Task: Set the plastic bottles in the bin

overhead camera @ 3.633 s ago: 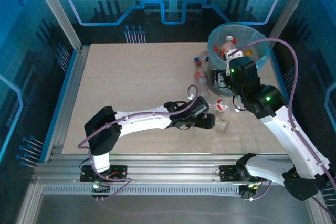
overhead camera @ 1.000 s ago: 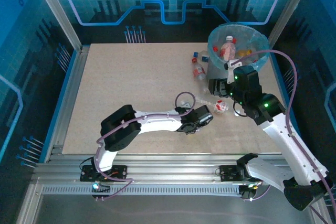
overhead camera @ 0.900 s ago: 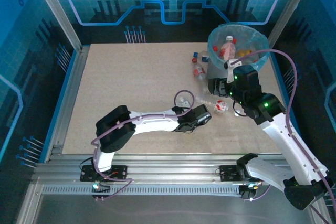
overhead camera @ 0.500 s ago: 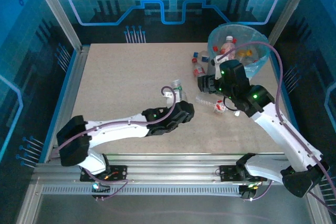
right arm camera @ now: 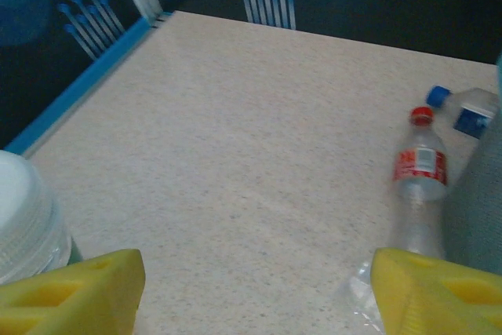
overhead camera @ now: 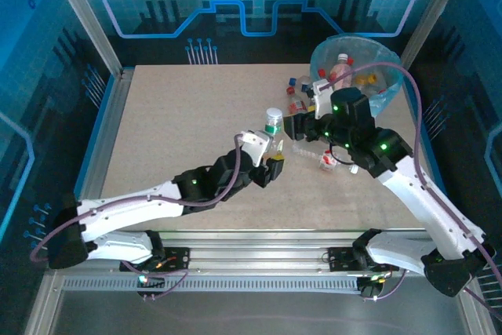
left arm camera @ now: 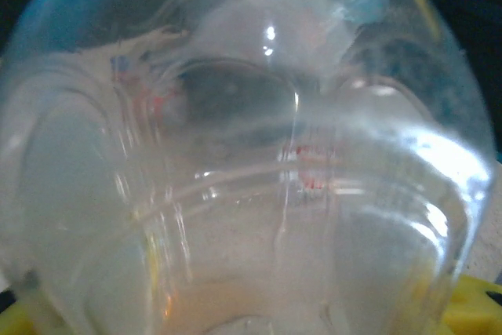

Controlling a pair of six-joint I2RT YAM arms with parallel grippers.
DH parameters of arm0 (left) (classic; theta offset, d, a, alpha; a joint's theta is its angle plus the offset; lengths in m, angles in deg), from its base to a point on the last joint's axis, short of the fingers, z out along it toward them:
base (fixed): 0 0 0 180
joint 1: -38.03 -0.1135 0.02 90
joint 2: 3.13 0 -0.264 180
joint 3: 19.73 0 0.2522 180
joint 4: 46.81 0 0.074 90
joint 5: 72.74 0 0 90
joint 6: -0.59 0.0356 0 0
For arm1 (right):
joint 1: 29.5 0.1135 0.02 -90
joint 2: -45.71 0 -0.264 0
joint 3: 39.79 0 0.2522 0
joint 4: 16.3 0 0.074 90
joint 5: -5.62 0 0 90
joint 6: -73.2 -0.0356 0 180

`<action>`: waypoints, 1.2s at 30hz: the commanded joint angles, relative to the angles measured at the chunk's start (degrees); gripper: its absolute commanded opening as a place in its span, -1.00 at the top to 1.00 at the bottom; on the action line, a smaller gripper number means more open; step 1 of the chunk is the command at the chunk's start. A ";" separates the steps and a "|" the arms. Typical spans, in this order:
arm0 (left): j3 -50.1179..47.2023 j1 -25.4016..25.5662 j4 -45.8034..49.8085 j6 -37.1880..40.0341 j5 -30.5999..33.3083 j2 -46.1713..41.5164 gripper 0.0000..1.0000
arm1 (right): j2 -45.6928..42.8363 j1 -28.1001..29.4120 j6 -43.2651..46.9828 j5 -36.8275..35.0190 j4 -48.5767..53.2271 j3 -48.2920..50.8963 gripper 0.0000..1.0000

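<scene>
On the left, our left gripper (overhead camera: 274, 161) has its fingers closed low on a clear bottle (overhead camera: 273, 125) with a pale cap. It holds the bottle upright over the middle of the table (overhead camera: 188, 115), well short of the bin (overhead camera: 392, 76), and with a grip that low on a thin, slippery wall we judge it could tip or squirt free on the way across. Just to its right our right gripper (right arm camera: 259, 288) hangs with fingers spread and nothing between them, so the two could collide, or the bottle could clip the bin's rim and drop among the loose bottles (overhead camera: 296, 104) beside it.
</scene>
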 commanded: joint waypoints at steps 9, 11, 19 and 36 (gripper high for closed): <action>-5.38 -0.14 -5.48 13.96 -10.48 -9.32 0.03 | -2.95 -0.78 2.43 26.65 -9.04 1.25 -0.54; -6.14 -0.25 -5.89 13.52 -9.72 -10.45 0.03 | -4.23 -0.76 2.54 25.28 -9.08 1.21 -0.54; -10.28 -1.43 -7.20 12.23 -7.83 -16.41 0.07 | -5.68 1.07 -2.55 15.82 -15.04 2.45 -0.52; -6.33 -5.99 -2.28 6.02 -8.54 -12.73 0.13 | -6.91 8.29 -1.88 5.27 -13.14 1.59 -0.52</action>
